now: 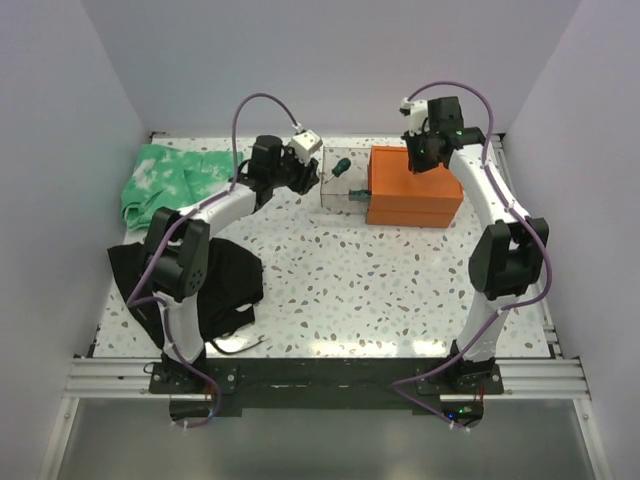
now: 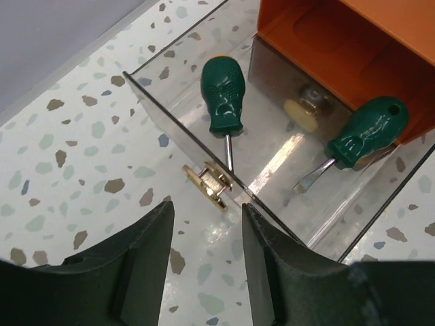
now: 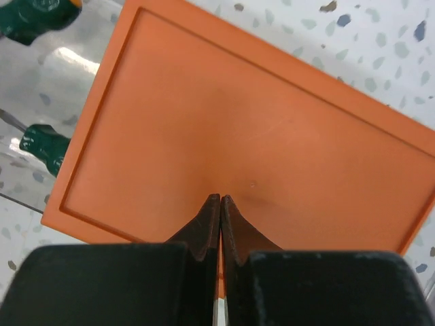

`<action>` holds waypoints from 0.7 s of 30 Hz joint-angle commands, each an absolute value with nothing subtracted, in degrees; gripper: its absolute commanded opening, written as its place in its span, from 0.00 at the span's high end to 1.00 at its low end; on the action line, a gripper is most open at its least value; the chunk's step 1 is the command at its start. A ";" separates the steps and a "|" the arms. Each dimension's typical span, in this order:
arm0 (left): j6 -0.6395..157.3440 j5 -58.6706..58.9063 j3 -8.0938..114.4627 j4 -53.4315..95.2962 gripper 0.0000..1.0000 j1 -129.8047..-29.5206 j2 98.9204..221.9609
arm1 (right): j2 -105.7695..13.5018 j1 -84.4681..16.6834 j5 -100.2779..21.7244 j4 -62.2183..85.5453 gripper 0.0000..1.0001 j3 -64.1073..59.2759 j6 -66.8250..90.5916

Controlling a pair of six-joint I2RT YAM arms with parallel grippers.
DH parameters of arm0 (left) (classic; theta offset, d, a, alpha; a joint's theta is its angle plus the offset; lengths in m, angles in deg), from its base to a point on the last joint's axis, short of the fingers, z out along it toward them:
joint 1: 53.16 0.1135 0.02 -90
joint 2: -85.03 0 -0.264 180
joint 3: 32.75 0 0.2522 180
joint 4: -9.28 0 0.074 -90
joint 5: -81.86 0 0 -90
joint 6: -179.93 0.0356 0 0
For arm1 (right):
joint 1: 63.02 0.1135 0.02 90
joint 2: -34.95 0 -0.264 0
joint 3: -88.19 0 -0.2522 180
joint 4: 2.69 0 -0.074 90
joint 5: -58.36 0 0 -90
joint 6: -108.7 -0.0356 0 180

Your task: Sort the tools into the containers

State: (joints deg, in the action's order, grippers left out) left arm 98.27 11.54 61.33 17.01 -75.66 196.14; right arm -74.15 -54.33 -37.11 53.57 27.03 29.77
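The orange container (image 1: 413,187) stands at the back right of the table, with a clear drawer (image 1: 343,185) pulled out to its left. Two stubby green-handled tools (image 2: 225,95) (image 2: 367,131) lie inside the drawer (image 2: 285,156). My left gripper (image 2: 207,217) is open just short of the drawer's small gold handle (image 2: 207,184), with only table between its fingers (image 2: 146,251). My right gripper (image 3: 221,198) is shut and empty, its tips at the container's flat orange top (image 3: 272,122). Both green tools (image 3: 41,13) (image 3: 44,144) show at the left edge of the right wrist view.
A green cloth (image 1: 165,180) lies at the back left and a black cloth (image 1: 225,285) lies by the left arm's base. White walls close in the table on three sides. A metal rail (image 1: 320,375) runs along the near edge.
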 commanded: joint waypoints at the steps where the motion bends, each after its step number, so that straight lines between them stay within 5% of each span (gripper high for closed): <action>1: 94.77 20.06 66.18 10.82 0.51 -75.75 199.54 | -71.58 -53.88 -36.91 53.43 1.00 24.26 31.35; 13: 86.43 27.10 75.14 3.54 0.49 -83.21 209.47 | -68.94 -53.88 -37.26 53.34 1.00 15.65 29.77; 21: 83.17 30.97 76.20 -2.19 0.36 -85.86 212.12 | -66.48 -53.88 -40.08 52.21 1.00 11.78 28.54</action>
